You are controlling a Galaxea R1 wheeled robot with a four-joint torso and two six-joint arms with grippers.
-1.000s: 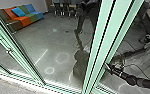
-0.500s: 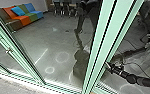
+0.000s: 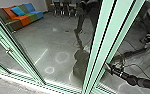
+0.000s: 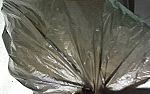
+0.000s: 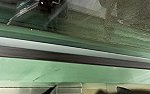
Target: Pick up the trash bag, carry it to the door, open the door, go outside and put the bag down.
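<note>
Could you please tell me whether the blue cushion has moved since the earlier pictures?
No, the cushion shows no shift in any direction: in the head view it still leans at the same spot on the sofa.

My right arm point(image 3: 143, 83) is black in the head view, built from rounded, tube-like lengths with a thicker, bulging joint point(image 3: 132, 80) between them. Nearer the end it slims down, and I can pick out small pale marks around the dark wrist point(image 3: 121, 74). The right gripper point(image 3: 108, 67) is dark too, narrow and angular, with a bright, metallic-looking edge. A thin dark cable point(image 3: 138, 65) curves in a loose loop by the forearm; from here I can't make out where it's fixed. Any screws or lettering are too small for me to read.
</note>
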